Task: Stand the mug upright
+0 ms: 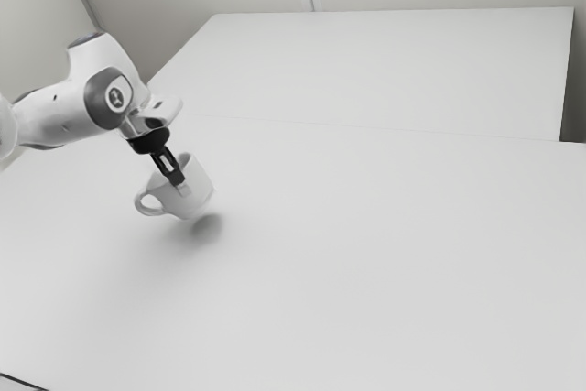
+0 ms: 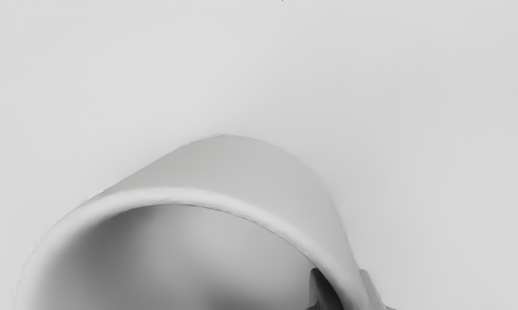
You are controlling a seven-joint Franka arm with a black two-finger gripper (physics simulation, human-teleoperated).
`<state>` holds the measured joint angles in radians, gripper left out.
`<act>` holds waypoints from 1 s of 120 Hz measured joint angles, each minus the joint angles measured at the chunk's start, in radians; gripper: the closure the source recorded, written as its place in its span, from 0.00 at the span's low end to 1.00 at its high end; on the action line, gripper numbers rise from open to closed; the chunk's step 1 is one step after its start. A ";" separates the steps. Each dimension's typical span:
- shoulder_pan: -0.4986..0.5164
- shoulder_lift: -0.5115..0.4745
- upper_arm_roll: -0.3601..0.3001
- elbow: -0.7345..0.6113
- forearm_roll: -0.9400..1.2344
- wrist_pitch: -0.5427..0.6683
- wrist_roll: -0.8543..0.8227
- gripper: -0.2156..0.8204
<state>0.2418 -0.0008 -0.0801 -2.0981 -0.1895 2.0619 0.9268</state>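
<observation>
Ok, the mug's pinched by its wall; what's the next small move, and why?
I'd probably turn the hand a little to level the mug before lowering it. Its fingers grip the wall from inside and outside, the mug is tilted, and it seems to hang just above the tabletop, its shadow below.

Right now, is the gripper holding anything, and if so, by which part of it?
Yes: the gripper holds the white mug by its wall at the rim, one finger inside the mug and the other outside.

Free room beside the tilted mug [image 1: 172, 200]
</observation>
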 joint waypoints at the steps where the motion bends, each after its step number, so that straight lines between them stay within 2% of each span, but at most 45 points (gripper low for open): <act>1: -0.006 -0.004 0.000 -0.006 0.004 0.006 0.000 0.97; 14: -0.039 -0.059 -0.027 -0.074 0.041 0.064 -0.006 0.97; 42: 0.027 -0.142 -0.091 -0.196 0.081 0.132 -0.017 0.97; 61: 0.024 -0.155 -0.133 -0.249 0.092 0.163 -0.023 0.97; 87: 0.025 -0.154 -0.139 -0.290 0.097 0.210 -0.030 0.96; 108: 0.025 -0.155 -0.148 -0.299 0.090 0.227 -0.025 0.60; 120: 0.025 -0.157 -0.149 -0.300 0.088 0.231 -0.021 0.45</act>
<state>0.2669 -0.1576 -0.2292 -2.3979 -0.1014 2.2930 0.9054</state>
